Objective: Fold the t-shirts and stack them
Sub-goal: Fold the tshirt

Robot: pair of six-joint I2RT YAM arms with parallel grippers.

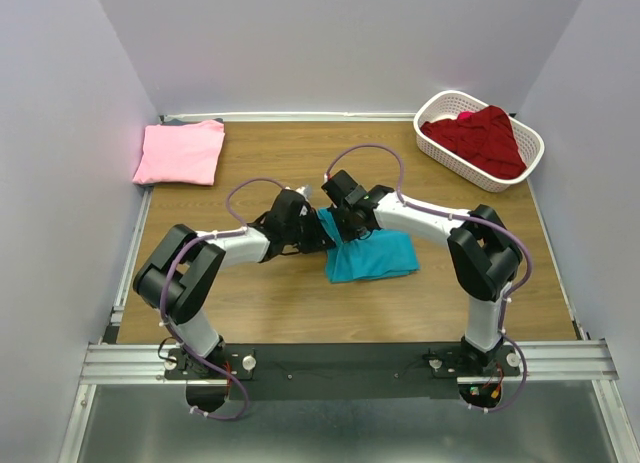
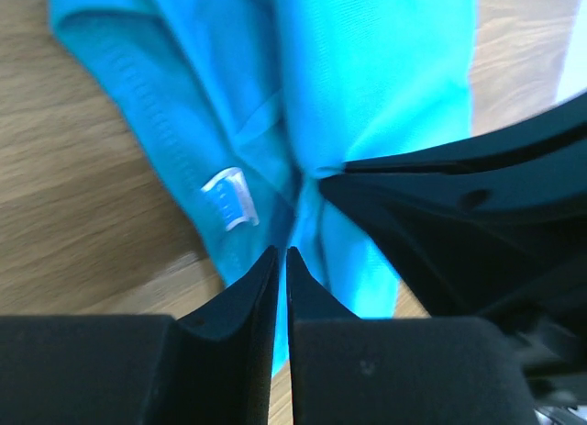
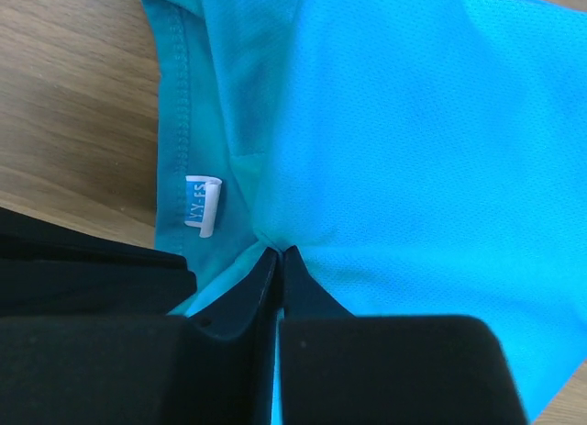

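Teal shirt [image 1: 372, 255] lies mid-worktop [image 1: 300, 313], partly folded into a rough block, neck end with its white label [image 3: 202, 203] toward the arms' meeting point. Left gripper [image 2: 282, 252] is shut but empty, just over the cloth at the shirt's collar edge. Right gripper [image 3: 278, 252] is clamped on the same edge just beside it, with creases pulling toward its tips. My guess is both are meant to hold the one edge so the layers lift and travel together for the next fold, or for a carry, without the bundle opening. Pink shirt [image 1: 180, 151] sits already folded flat, well apart from the teal one at the far left corner, and looks like the base of the stack. Far right of the teal shirt, the white basket [image 1: 432, 105] holds the dark red shirt [image 1: 480, 138], bunched and unfolded, with a bit of brighter pink cloth showing behind it, can't tell what. So one shirt is done, one is in hand and one is still waiting.
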